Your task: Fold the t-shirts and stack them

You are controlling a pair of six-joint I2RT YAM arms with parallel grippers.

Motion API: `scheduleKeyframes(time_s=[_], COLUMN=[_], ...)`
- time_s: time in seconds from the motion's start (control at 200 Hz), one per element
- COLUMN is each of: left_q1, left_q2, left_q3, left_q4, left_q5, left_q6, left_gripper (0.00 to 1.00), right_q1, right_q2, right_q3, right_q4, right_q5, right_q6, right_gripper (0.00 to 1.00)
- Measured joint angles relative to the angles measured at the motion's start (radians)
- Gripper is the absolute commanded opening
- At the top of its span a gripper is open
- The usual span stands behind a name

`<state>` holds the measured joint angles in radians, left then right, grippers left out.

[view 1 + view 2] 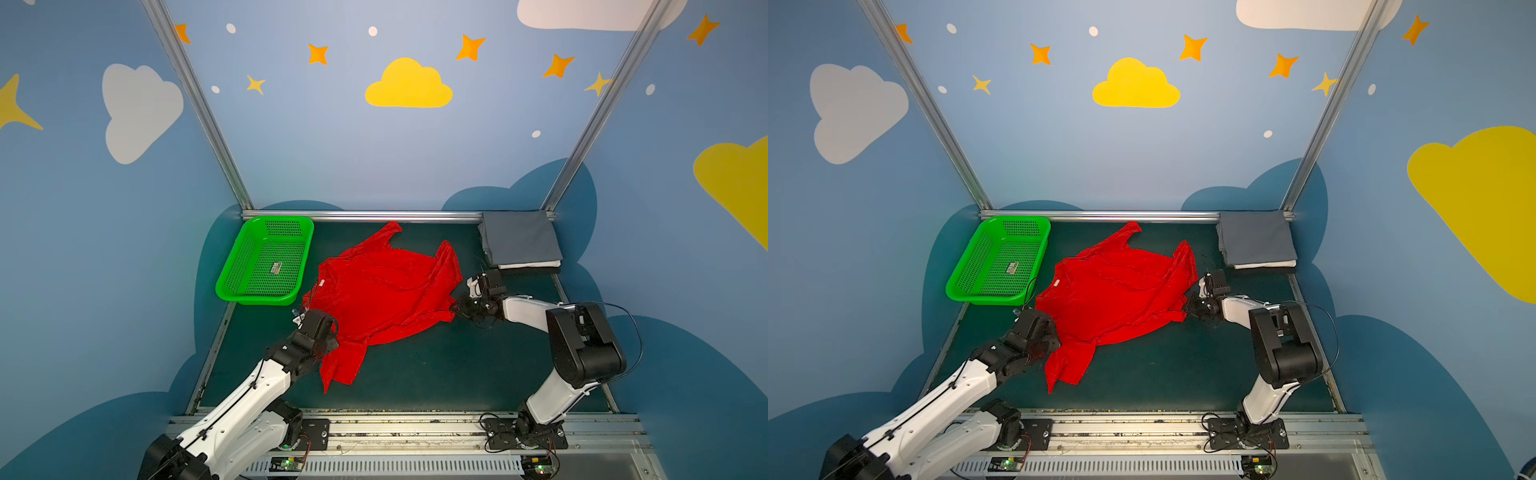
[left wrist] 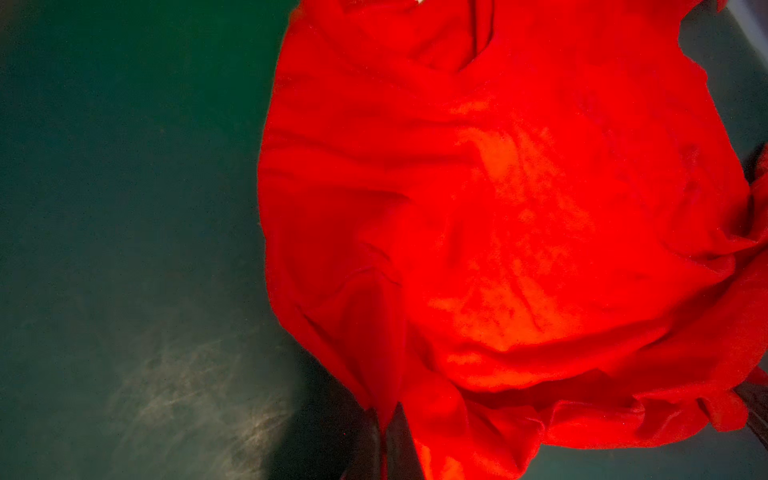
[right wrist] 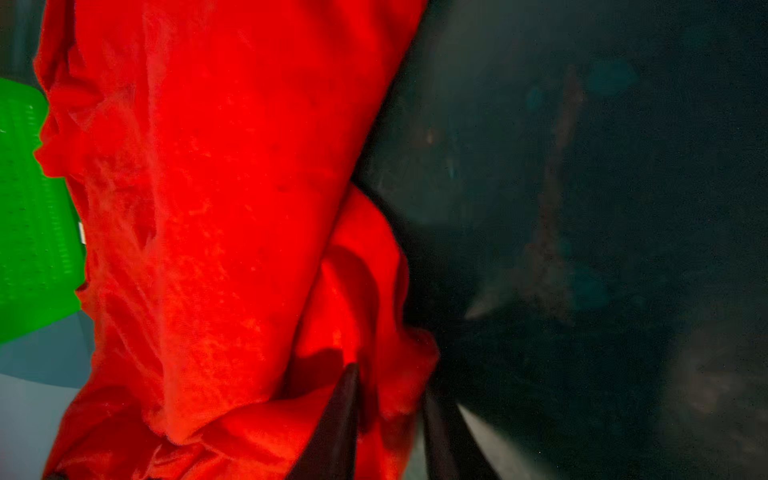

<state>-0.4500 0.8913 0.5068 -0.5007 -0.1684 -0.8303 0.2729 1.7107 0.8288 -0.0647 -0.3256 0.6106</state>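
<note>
The red t-shirt (image 1: 386, 299) (image 1: 1113, 299) lies crumpled and spread on the dark green table, with its white neck label toward the basket. My left gripper (image 2: 384, 428) is shut on the shirt's near-left edge, the cloth pinched between its dark fingertips. In both top views the wrist hides those jaws. My right gripper (image 3: 390, 415) (image 1: 455, 309) is still open around a bunched fold at the shirt's right edge, with red cloth between its fingers. A folded stack stands at the back right corner: a grey shirt (image 1: 519, 241) (image 1: 1256, 239) on top, white and black layers beneath.
A green perforated basket (image 1: 249, 291) (image 1: 984, 297) stands at the back left, close to the shirt's collar side. Metal frame rails run along the table's back and sides. Bare green mat (image 1: 436, 365) lies in front of the shirt.
</note>
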Motion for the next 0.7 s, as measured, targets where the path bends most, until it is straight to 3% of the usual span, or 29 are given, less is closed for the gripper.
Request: scheduleKeyframes(time_s=[0.015,0.21,0.39,0.521,0.606,0.701], left_q1=[0.000,0.000,0.002,0.003,0.003,0.015], left_q2=[-0.002,-0.013,-0.141,-0.183,-0.104,0.044], left_q3=[0.000,0.020,0.039,0.045,0.080,0.169], left_q4=[0.000,-0.053,-0.114,-0.098,-0.072,-0.027], left_q5=[-0.001,-0.003,0.014,0.047,0.054,0.060], left_q6=[0.000,0.007,0.014,0.014,0.030,0.070], left_gripper=[0.04,0.04,0.04,0.04,0.04,0.04], right_q1=[0.000,0.002,0.005,0.005,0.004,0.002], right_q2=[0.001,-0.050,-0.394,-0.587,-0.580,-0.465], right_q3=[0.000,-0.003,-0.051,-0.048,-0.015,0.069], right_q4=[-0.002,-0.076,-0.294,-0.341,-0.368,-0.383], right_q5=[0.003,0.031,0.135,0.174,0.176,0.182], right_q6=[0.003,-0.021,-0.058,-0.066,-0.065,-0.058], right_gripper=[0.00,0.00,0.00,0.00,0.00,0.00])
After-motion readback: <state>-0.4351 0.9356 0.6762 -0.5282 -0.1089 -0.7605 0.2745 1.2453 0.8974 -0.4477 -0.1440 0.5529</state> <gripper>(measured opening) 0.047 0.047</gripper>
